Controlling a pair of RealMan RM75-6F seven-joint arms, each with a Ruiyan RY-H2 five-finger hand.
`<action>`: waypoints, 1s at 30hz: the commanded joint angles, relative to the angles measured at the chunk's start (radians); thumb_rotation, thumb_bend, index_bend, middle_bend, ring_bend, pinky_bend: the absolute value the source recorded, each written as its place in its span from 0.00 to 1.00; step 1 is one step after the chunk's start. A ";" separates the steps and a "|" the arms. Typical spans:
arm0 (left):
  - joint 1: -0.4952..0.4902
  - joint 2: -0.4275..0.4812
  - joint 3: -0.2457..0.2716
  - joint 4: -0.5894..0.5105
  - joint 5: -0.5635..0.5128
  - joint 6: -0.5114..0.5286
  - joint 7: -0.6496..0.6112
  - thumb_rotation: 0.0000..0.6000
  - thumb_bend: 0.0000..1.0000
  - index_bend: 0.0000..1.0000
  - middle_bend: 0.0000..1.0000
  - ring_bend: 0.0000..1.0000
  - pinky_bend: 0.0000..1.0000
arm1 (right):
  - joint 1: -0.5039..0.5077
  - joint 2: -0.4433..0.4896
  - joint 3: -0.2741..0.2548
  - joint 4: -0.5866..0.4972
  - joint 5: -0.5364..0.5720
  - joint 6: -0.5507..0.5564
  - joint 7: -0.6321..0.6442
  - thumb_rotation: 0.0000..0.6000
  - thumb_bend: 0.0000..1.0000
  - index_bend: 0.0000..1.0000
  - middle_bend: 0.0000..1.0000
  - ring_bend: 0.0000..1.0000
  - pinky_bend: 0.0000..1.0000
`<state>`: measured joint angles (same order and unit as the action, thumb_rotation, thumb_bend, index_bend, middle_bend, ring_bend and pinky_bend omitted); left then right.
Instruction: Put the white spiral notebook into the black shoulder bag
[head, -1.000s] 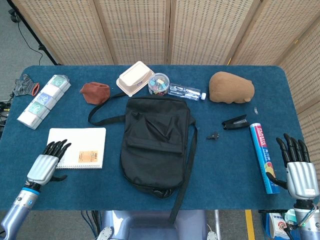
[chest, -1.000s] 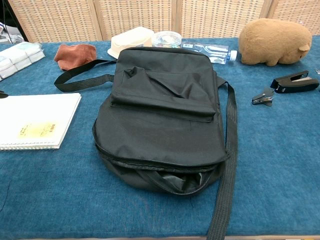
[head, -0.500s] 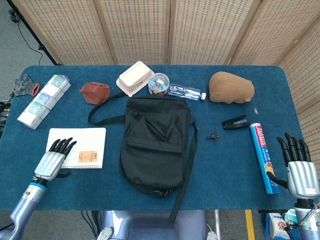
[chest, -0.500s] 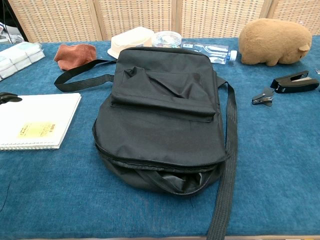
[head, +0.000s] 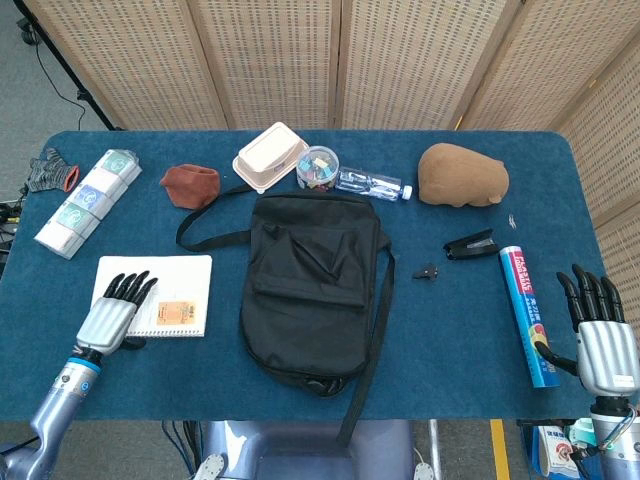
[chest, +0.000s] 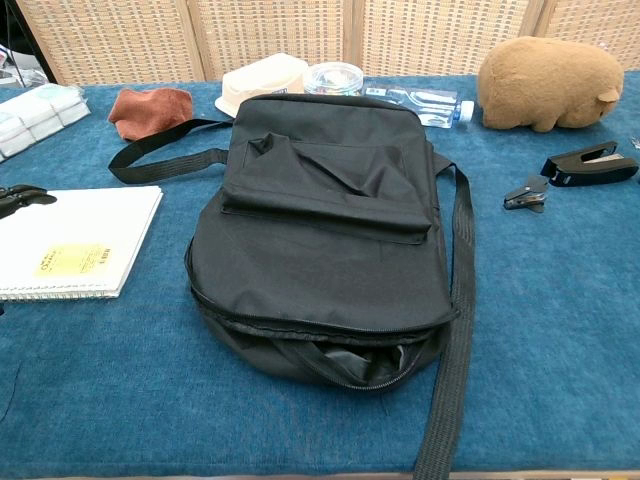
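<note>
The white spiral notebook (head: 170, 292) (chest: 72, 241) lies flat on the blue table, left of the black shoulder bag (head: 312, 285) (chest: 325, 225). The bag lies flat with its zipped mouth gaping toward the table's front edge. My left hand (head: 113, 314) is open, fingers spread, over the notebook's left part; only its dark fingertips (chest: 22, 196) show in the chest view. My right hand (head: 600, 335) is open at the table's front right corner, beside a blue tube and holding nothing.
A blue tube (head: 527, 313), black stapler (head: 470, 244) and small clip (head: 426, 270) lie right of the bag. Along the back: brown plush (head: 462, 175), water bottle (head: 372, 184), clip jar (head: 318, 166), white box (head: 270, 157), brown cloth (head: 190, 185), tissue packs (head: 88, 200).
My left hand has moved forward and to the right, from beside the notebook's left edge to over its left part. The right hand has stayed about where it was.
</note>
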<state>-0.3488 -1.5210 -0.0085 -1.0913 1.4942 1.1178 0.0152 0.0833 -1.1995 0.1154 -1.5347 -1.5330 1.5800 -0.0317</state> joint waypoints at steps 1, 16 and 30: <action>-0.006 -0.008 -0.004 0.006 -0.004 -0.003 0.011 1.00 0.31 0.00 0.00 0.00 0.00 | 0.001 0.001 0.001 -0.001 0.001 0.000 0.002 1.00 0.00 0.00 0.00 0.00 0.00; -0.005 0.008 -0.014 -0.013 -0.019 0.031 -0.002 1.00 0.87 0.00 0.00 0.00 0.00 | 0.001 0.004 -0.001 -0.005 0.003 -0.005 0.015 1.00 0.00 0.00 0.00 0.00 0.00; -0.022 0.002 -0.022 0.001 -0.037 0.018 0.005 1.00 0.90 0.00 0.00 0.00 0.00 | 0.003 0.006 -0.002 -0.010 0.004 -0.010 0.014 1.00 0.00 0.00 0.00 0.00 0.00</action>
<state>-0.3705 -1.5186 -0.0304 -1.0907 1.4582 1.1357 0.0204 0.0859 -1.1931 0.1135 -1.5448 -1.5287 1.5698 -0.0176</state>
